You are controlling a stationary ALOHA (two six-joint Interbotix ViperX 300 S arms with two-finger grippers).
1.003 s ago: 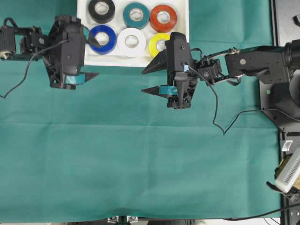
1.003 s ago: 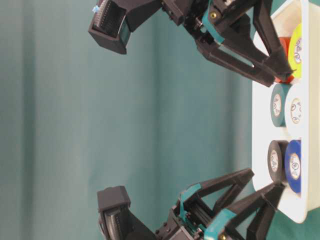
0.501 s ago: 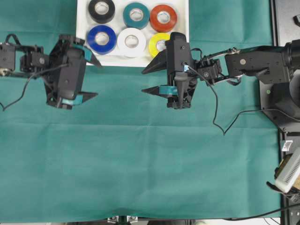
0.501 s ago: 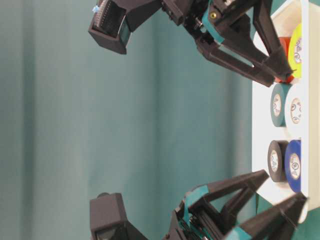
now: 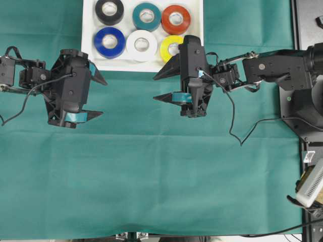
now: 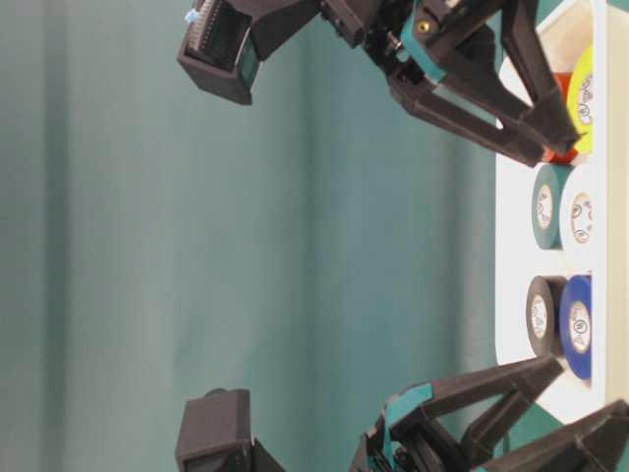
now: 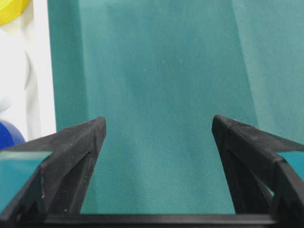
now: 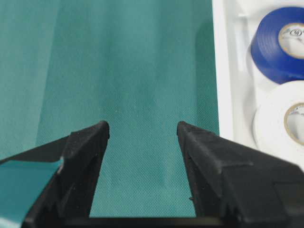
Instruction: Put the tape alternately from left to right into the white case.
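A green cloth (image 5: 161,176) covers the table, the biggest thing in view. On it, at the top edge of the overhead view, lies the white case (image 5: 89,35), its long axis running left to right across the picture. Below and left of the case hangs the left gripper (image 5: 98,97), its fingers spread with nothing between them, mostly cloth showing in its wrist view. The right gripper (image 5: 161,85) sits just below the case's lower right corner, its jaws likewise apart and empty.

All six rolls of tape lie flat in the case, holes facing up, in two rows of three. The back row holds the black roll (image 5: 109,10), the teal roll (image 5: 147,15) and the red-orange roll (image 5: 175,18). The front row holds the blue roll (image 5: 109,42), the white roll (image 5: 142,45) and the yellow roll (image 5: 170,47), the last partly hidden by the right gripper. The grey-white cores carry small printed marks, too fine to read.
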